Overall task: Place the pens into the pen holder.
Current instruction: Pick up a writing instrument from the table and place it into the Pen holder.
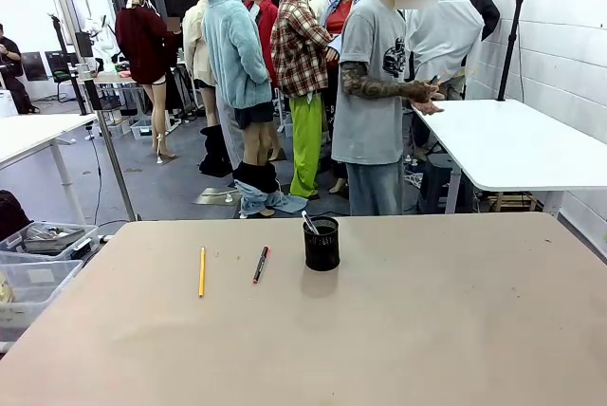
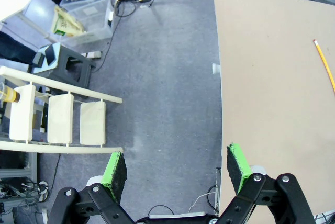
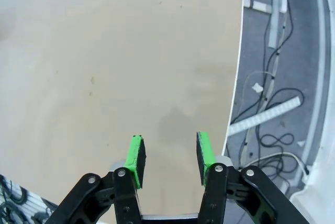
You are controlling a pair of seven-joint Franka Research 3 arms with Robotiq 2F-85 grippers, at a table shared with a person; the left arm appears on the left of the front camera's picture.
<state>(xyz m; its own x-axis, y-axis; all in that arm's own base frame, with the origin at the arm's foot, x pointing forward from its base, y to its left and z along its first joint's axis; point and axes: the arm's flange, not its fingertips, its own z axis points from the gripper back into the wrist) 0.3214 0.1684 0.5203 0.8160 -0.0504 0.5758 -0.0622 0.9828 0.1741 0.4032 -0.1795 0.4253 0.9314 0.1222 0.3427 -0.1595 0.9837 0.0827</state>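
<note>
So the pencil [image 1: 201, 271] and pen [image 1: 260, 265] lie left of the holder [image 1: 321, 244], pointing front-to-back. The left tool [image 2: 176, 166], wide open and empty, looks nearer. The right tool [image 3: 169, 153] is half open, empty too.

Yellow pencil [image 1: 201, 271] and black-red pen [image 1: 260, 265] lie on the table [image 1: 427, 330] left of the pen holder [image 1: 321, 244].

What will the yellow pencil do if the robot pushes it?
It would probably roll, since the yellow pencil is thin and lies flat on the smooth table. It looks straight and stiff, so it likely won't bend. Being so slim, it's probably light.
</note>
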